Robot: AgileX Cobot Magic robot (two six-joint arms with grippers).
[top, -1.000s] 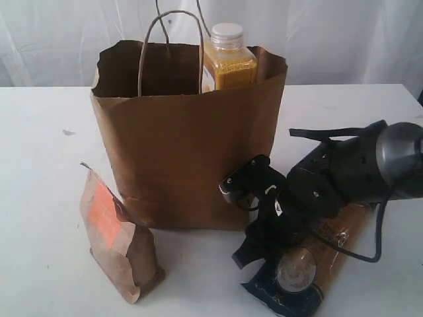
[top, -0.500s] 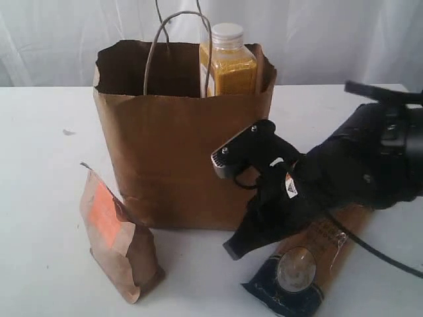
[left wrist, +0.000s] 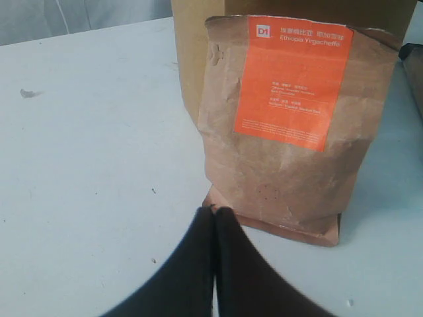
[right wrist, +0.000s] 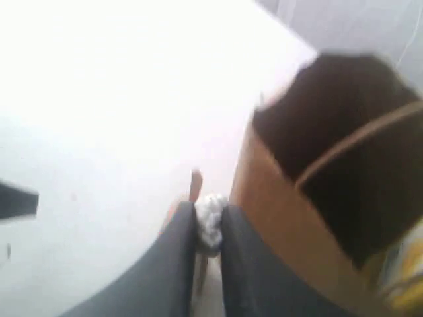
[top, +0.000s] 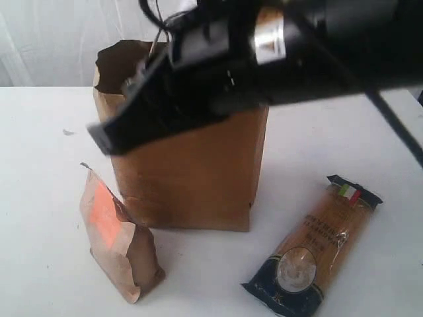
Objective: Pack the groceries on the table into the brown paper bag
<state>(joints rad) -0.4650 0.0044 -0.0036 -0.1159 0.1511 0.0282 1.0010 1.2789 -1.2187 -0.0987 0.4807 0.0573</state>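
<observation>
Brown paper bag [top: 192,178]: we count one. It stands upright on the table [top: 39,165], towards the back and middle of the exterior view. The right wrist view shows its mouth open and one loop handle [right wrist: 357,142].

Small kraft pouch [top: 119,244]: we count one. It stands upright just beside the bag's front left corner. We cannot tell whether the two touch. Its orange label [left wrist: 294,82] faces the left wrist camera.

Long pasta packet [top: 317,254]: we count one. It lies flat on the table, slantwise, to the front right of the bag and apart from it.

Other groceries: the arm hides the upper part of the bag in the exterior view, so we give no count.

Right arm [top: 297,46]: it reaches in from the upper right of the exterior view and crosses in front of the bag's upper part. It is heavily blurred.

Right gripper [right wrist: 210,211]: it hangs above the table beside the bag's open mouth and outside it. The fingers [right wrist: 178,257] stand close together with a narrow gap. A pale blurred patch shows in that gap. The jaws grip a small pale thing.

Left gripper [left wrist: 213,212]: it sits well above the table and points at the base of the pouch. The jaws are closed, tip against tip, and nothing is between them. We cannot tell whether the tips touch the pouch.
</observation>
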